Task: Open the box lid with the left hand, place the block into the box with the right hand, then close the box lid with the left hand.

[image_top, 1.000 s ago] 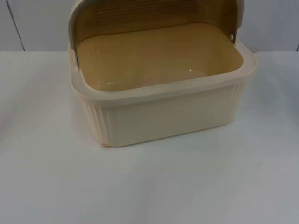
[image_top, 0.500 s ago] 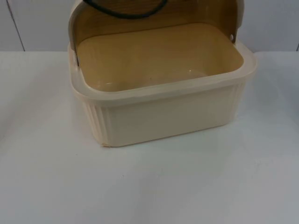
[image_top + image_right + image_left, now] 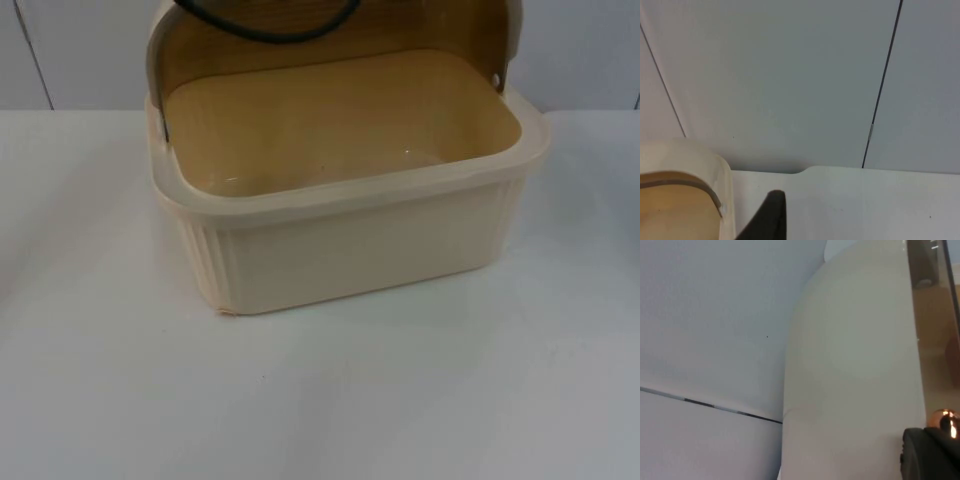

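Left gripper (image 3: 930,455) sits close against the outer curve of the lid (image 3: 850,365), at the back of the box (image 3: 350,240); it is closed. Over the last second the box has not shifted on the table (image 3: 320,400), and the lid has stayed swung up and back, leaving the mouth wide open. The box floor lies bare, but my reading is that the lid is about to be closed; where the block is I cannot tell. Right gripper (image 3: 770,215) is up beside the lid's right edge, aimed over the table toward the wall (image 3: 790,75). Whether it is open or closed cannot be told, but it carries nothing. It looks poised near the box rather than reaching into it
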